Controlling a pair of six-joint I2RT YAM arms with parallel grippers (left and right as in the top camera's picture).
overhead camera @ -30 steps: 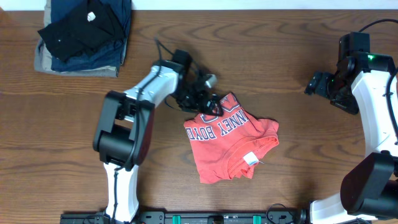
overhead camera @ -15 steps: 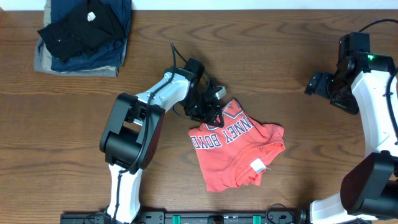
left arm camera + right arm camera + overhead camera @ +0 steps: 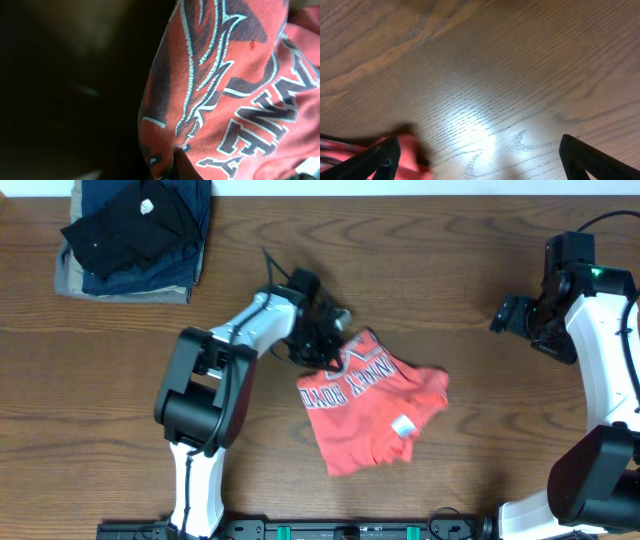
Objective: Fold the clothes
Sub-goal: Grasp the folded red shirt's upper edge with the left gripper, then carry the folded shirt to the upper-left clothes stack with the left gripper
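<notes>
Left gripper [image 3: 333, 348] pinches shirt [image 3: 372, 415] at its far-left corner; it lies near-right of jaws. Right gripper [image 3: 503, 316], spread, stands well right.

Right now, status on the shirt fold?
Left gripper shut on the T-shirt, logo edge. Right gripper open, far right over bare table. T-shirt crumpled, unfolded. Folded pile far left, not in the way.

Even overhead light; dark left-wrist view; glare on table [image 3: 470, 132].
</notes>
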